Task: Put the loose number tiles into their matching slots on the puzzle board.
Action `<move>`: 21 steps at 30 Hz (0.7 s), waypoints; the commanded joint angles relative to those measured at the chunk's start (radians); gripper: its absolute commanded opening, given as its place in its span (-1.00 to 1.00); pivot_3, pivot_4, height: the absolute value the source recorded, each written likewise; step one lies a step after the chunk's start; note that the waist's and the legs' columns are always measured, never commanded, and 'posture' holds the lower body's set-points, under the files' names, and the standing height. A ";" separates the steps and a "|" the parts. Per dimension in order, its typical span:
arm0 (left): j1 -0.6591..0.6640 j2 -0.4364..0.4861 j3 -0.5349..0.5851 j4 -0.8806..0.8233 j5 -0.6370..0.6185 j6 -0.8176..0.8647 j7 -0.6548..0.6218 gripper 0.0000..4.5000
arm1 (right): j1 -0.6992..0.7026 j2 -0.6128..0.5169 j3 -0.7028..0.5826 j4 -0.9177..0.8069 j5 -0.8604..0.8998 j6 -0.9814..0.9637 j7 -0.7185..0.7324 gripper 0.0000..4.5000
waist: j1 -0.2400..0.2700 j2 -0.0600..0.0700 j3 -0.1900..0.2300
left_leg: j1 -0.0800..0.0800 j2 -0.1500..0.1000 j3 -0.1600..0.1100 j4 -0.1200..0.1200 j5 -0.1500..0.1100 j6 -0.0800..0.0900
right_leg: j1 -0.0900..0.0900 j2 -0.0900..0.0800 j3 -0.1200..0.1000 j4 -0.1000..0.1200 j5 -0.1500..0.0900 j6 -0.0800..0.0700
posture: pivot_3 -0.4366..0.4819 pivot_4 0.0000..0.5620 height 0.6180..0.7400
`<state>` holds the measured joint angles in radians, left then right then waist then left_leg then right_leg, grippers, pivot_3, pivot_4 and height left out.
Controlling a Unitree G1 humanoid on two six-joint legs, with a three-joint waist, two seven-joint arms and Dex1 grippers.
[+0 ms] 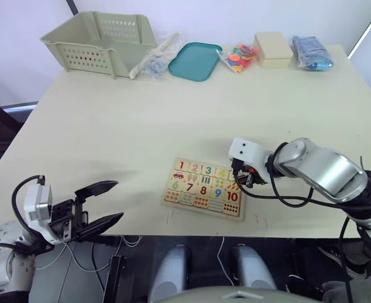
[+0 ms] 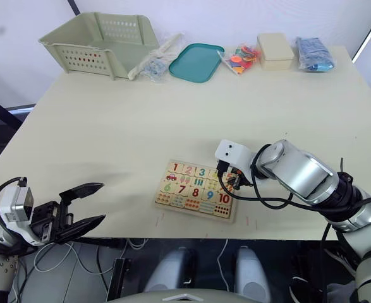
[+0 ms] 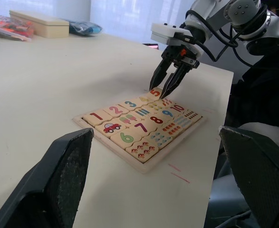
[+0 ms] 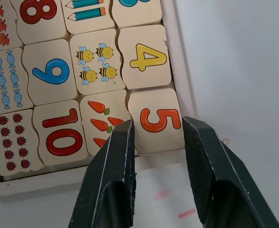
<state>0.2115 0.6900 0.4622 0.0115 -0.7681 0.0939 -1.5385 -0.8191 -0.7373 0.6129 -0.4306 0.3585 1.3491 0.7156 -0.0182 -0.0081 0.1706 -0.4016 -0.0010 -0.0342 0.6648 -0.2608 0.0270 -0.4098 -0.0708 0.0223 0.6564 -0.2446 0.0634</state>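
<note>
Now, from the head views we see the flat pale-wood puzzle board [image 1: 203, 187] near the front edge of the cream desk [image 1: 141, 113], its 1-to-5 row filled. Our right hand [image 1: 247, 178] hangs over the board's far right corner. Our left hand [image 2: 87, 203], released with fingers spread, waits off the desk's front left edge.

Seen from the left wrist, the right hand's black fingers point down at the small square pale-wood tile with an orange 5 [image 3: 154, 92].

At the right wrist, that tile [image 4: 156, 121] sits in its corner slot, the fingers closed on either side, gripping it. We judge the tiles light, stiff and smooth, best pinched across opposite edges; seated flush, they offer little to hold.
</note>
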 commanded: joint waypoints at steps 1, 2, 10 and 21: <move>0.011 0.004 0.026 -0.033 -0.009 -0.007 0.008 1.00 | -0.006 0.005 -0.013 -0.014 0.002 -0.006 0.004 -0.37 | 0.000 0.000 0.000 | 0.000 0.000 0.000 0.000 0.000 0.000 | 0.000 0.000 0.000 0.000 0.000 0.000 | -0.05 -0.47 1.00; 0.012 0.004 0.026 -0.037 -0.009 -0.006 0.011 1.00 | -0.006 0.005 -0.014 -0.014 0.002 -0.006 0.004 -0.15 | 0.000 0.000 0.000 | 0.000 0.000 0.000 0.000 0.000 0.000 | 0.000 0.000 0.000 0.000 0.000 0.000 | -0.05 -0.47 1.00; 0.015 0.004 0.021 -0.060 -0.011 0.003 0.032 1.00 | -0.010 0.003 -0.011 -0.010 -0.004 -0.012 0.004 0.98 | 0.000 0.000 0.000 | 0.000 0.000 0.000 0.000 0.000 0.000 | 0.000 0.000 0.000 0.000 0.000 0.000 | -0.05 -0.47 1.00; 0.016 0.003 0.019 -0.086 -0.015 0.013 0.055 1.00 | 0.218 0.001 -0.320 -0.094 0.075 -0.295 0.056 0.98 | 0.004 -0.001 0.000 | -0.001 0.000 0.000 0.000 0.000 0.000 | 0.000 0.000 -0.001 -0.002 0.000 0.000 | -0.05 -0.47 1.00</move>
<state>0.2245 0.6881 0.4617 -0.0457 -0.7684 0.1080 -1.4846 -0.6189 -0.7385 0.3761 -0.4911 0.4106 1.1360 0.7574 -0.0139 -0.0092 0.1709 -0.4025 -0.0010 -0.0346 0.6642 -0.2608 0.0270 -0.4095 -0.0708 0.0216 0.6542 -0.2444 0.0638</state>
